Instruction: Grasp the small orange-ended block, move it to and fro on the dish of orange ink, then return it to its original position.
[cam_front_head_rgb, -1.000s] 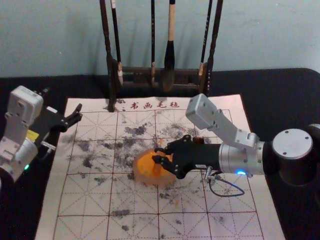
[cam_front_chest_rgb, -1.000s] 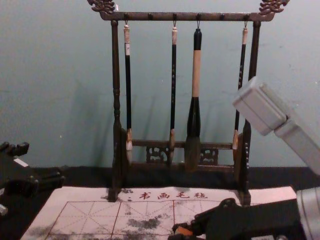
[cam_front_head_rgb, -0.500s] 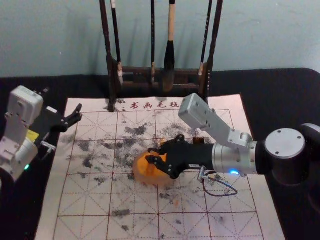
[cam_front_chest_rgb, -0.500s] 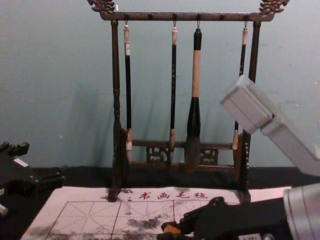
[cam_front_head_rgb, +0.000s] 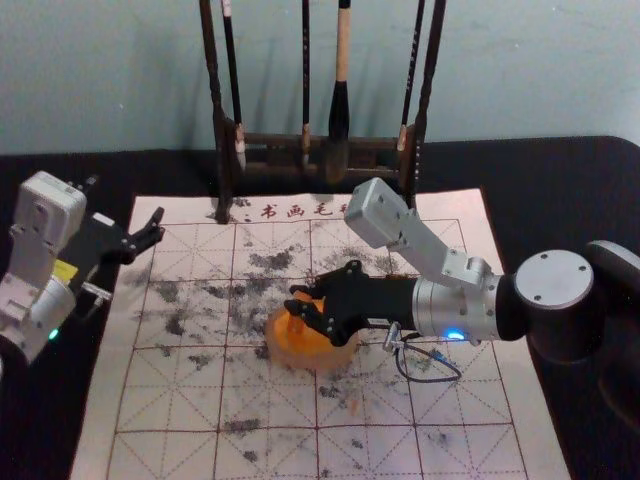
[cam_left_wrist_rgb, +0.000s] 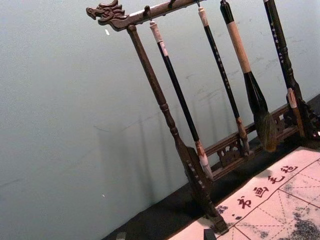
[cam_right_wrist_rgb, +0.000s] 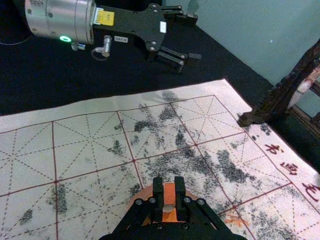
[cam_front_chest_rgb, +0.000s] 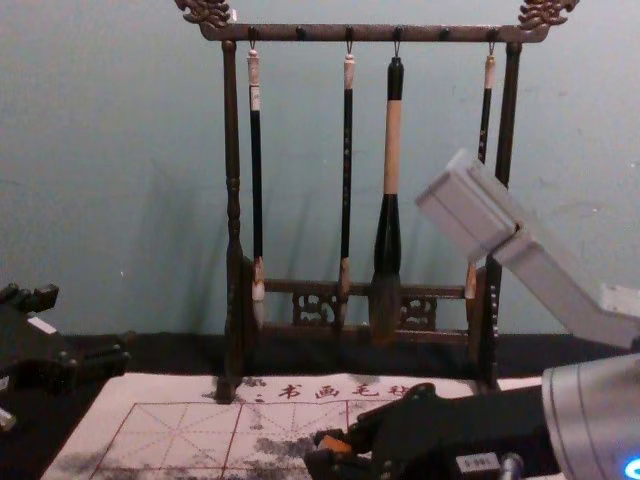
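My right gripper (cam_front_head_rgb: 297, 299) reaches in from the right over the left part of the round dish of orange ink (cam_front_head_rgb: 318, 360). In the right wrist view, the right gripper (cam_right_wrist_rgb: 169, 186) is shut on the small block (cam_right_wrist_rgb: 169, 193), whose orange face shows between the fingertips above the dish (cam_right_wrist_rgb: 142, 195). The block's orange part (cam_front_chest_rgb: 335, 444) also shows at the fingertips in the chest view. Whether its lower end touches the ink I cannot tell. My left gripper (cam_front_head_rgb: 156, 226) is parked open by the mat's left edge; its fingertips (cam_left_wrist_rgb: 209, 234) reach the left wrist view's edge.
A dark wooden rack (cam_front_chest_rgb: 232, 300) with hanging brushes (cam_front_chest_rgb: 388, 220) stands behind the dish, at the mat's far edge. The gridded white mat (cam_front_head_rgb: 170, 400), marked with black and some orange smudges, lies under the dish on a black-covered table (cam_front_head_rgb: 590, 190).
The right gripper has moved leftward across the dish, carrying the block with it. The dish and the left arm have stayed where they were.
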